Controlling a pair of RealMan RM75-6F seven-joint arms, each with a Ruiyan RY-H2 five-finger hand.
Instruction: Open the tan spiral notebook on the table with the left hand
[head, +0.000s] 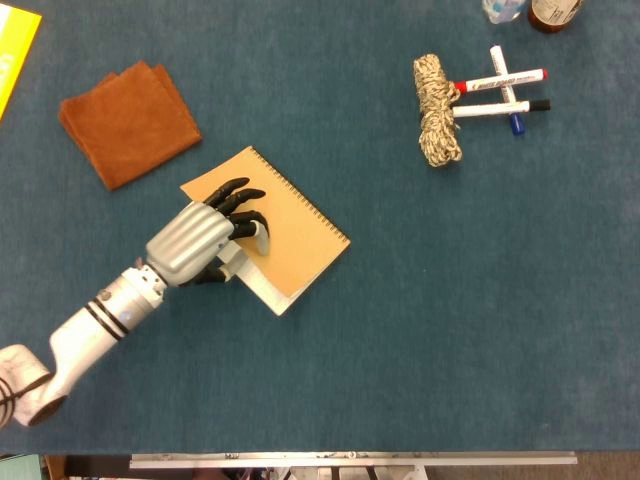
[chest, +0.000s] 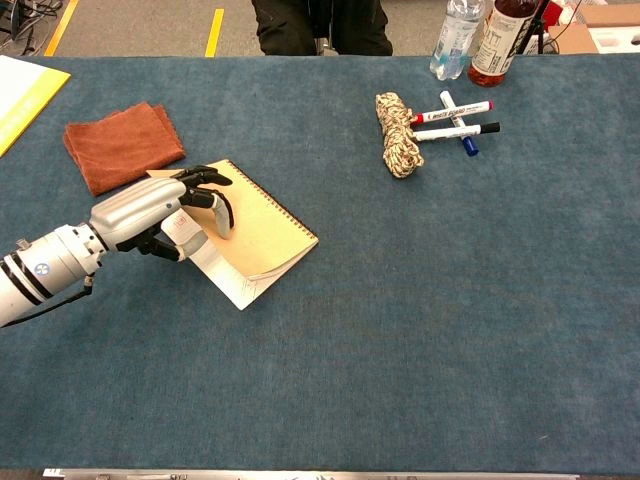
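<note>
The tan spiral notebook (head: 298, 225) (chest: 268, 222) lies at an angle on the blue table, left of centre, its spiral along the upper right edge. My left hand (head: 200, 240) (chest: 150, 210) sits over its left side. The fingers curl down onto the cover and the thumb sits beneath the cover's free edge, pinching it. That edge is raised a little, and white pages (head: 255, 285) (chest: 222, 278) show underneath along the lower left. My right hand is in neither view.
A folded brown cloth (head: 130, 120) (chest: 122, 145) lies just beyond the notebook to the left. A rope bundle (head: 438, 122) (chest: 398, 133) and markers (head: 500, 85) (chest: 455, 115) lie at the far right, with bottles (chest: 452, 35) behind. A yellow sheet (head: 12, 50) is at the far left corner.
</note>
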